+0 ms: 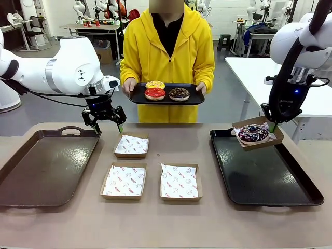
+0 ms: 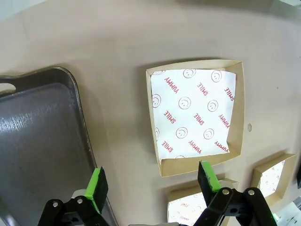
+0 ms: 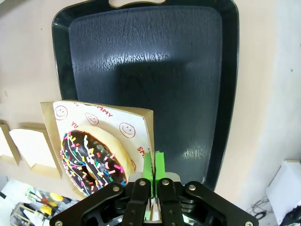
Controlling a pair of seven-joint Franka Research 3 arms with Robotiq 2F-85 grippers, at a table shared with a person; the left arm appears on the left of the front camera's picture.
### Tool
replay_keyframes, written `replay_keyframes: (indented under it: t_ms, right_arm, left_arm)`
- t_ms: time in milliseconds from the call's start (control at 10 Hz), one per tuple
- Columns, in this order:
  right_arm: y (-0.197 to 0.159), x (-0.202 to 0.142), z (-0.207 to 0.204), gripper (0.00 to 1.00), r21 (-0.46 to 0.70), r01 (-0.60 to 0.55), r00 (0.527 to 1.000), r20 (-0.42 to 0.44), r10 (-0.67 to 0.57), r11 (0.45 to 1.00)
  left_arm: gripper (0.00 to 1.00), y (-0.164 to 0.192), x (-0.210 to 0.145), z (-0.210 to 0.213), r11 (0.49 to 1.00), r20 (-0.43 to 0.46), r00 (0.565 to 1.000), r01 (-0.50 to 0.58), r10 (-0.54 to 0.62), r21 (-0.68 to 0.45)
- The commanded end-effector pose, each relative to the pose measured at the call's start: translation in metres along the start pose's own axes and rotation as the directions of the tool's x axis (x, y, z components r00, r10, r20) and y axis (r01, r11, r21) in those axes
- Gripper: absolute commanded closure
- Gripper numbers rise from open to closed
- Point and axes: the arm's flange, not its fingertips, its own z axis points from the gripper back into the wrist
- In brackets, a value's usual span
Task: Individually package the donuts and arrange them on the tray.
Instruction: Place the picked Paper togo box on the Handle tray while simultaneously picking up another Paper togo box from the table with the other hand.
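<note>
My right gripper (image 1: 273, 126) is shut on the edge of a cardboard box (image 1: 258, 133) that holds the dark sprinkled donut (image 1: 253, 133), hanging above the right tray (image 1: 270, 176). In the right wrist view the sprinkled donut (image 3: 91, 162) lies in the box (image 3: 103, 136) left of my pinched fingers (image 3: 154, 165). My left gripper (image 1: 107, 123) stands open above the table near the far empty box (image 1: 131, 144). A person holds a small black tray (image 1: 166, 98) with the yellow (image 1: 155, 84), red (image 1: 154, 94) and chocolate (image 1: 179, 94) donuts.
Two more empty paper-lined boxes (image 1: 124, 181) (image 1: 180, 181) lie at the table's middle. A brown tray (image 1: 44, 166) sits at the left, its rim (image 2: 80, 122) beside my left fingers (image 2: 98, 188). The empty box (image 2: 195, 115) lies ahead of the left gripper (image 2: 153, 186).
</note>
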Motion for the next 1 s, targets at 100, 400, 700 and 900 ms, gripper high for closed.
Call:
replay_keyframes:
  t_ms: [100,400,700,900]
  right_arm:
    - [0.008,0.019,-0.010,0.98,-0.041,-0.013,0.999,-0.037,0.012,0.999]
    - [0.013,0.033,-0.016,0.98,-0.050,0.003,1.000,-0.002,-0.003,0.999]
    - [0.011,0.050,-0.029,0.98,-0.033,0.020,1.000,-0.007,-0.020,0.999]
    - [0.011,0.059,-0.034,0.98,-0.010,0.021,1.000,-0.003,-0.021,1.000]
  left_arm:
    - [0.00,-0.004,0.006,-0.011,0.997,-0.035,0.998,0.059,-0.057,0.046]
    - [0.00,-0.012,0.020,-0.026,0.990,-0.012,0.999,0.044,-0.042,0.136]
    - [0.00,-0.014,0.039,-0.047,0.988,-0.018,1.000,0.001,0.002,0.153]
    - [0.00,-0.011,0.046,-0.056,0.991,-0.026,0.999,-0.023,0.027,0.135]
